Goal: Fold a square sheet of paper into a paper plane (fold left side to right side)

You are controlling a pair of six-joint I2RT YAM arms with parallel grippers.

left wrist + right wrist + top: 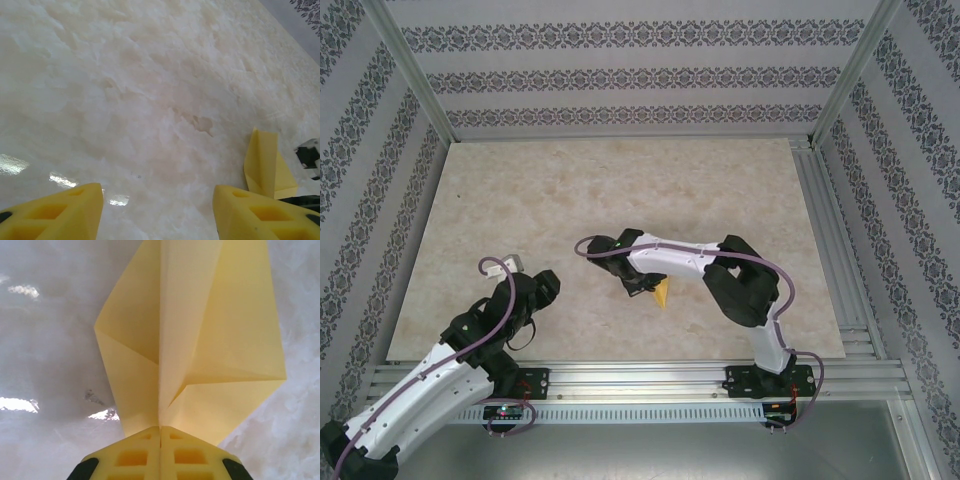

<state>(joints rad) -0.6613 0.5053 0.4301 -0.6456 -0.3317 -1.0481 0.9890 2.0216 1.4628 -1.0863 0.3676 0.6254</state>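
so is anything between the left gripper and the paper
Nothing visible does: bare table lies between the open left gripper and the folded paper off to its right. The right gripper is shut on that paper.

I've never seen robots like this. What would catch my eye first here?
The bright folded yellow paper stands out most, against the pale marble-look table near its middle. The right gripper has its yellow fingers shut on the paper's centre crease. Further left, the left gripper hovers open over bare tabletop, with the paper off to its right.
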